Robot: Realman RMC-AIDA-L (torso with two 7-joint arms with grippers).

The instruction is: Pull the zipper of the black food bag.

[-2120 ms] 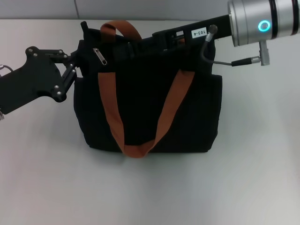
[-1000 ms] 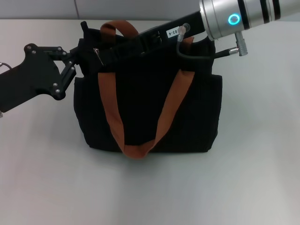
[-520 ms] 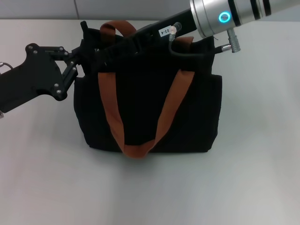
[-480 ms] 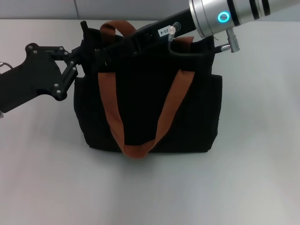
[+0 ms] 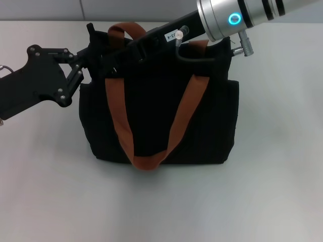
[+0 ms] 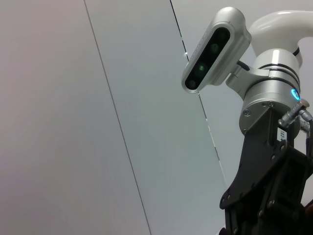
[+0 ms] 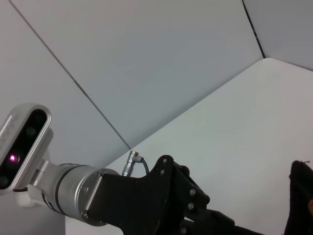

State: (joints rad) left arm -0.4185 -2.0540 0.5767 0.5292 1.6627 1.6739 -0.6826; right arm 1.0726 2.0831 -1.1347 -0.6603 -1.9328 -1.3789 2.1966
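Observation:
The black food bag (image 5: 156, 101) stands in the middle of the white table in the head view, with rust-brown strap handles (image 5: 120, 118) hanging down its front. My right gripper (image 5: 112, 64) reaches from the upper right across the bag's top to its left end, black against the black fabric. The zipper pull is hidden under it. My left gripper (image 5: 87, 63) is at the bag's upper left corner, touching its end. The left wrist view shows the right gripper's body (image 6: 266, 196). The right wrist view shows the left gripper (image 7: 166, 196) and an edge of the bag (image 7: 301, 196).
The white table (image 5: 272, 176) spreads around the bag on all sides. A grey wall with a seam runs along the far edge (image 5: 81, 10). The right arm's silver wrist (image 5: 227, 17) and its cable hang over the bag's top right.
My right gripper has moved a little left along the bag's top, to its left end. It now covers the silver pull that showed there earlier. The left arm has stayed put.

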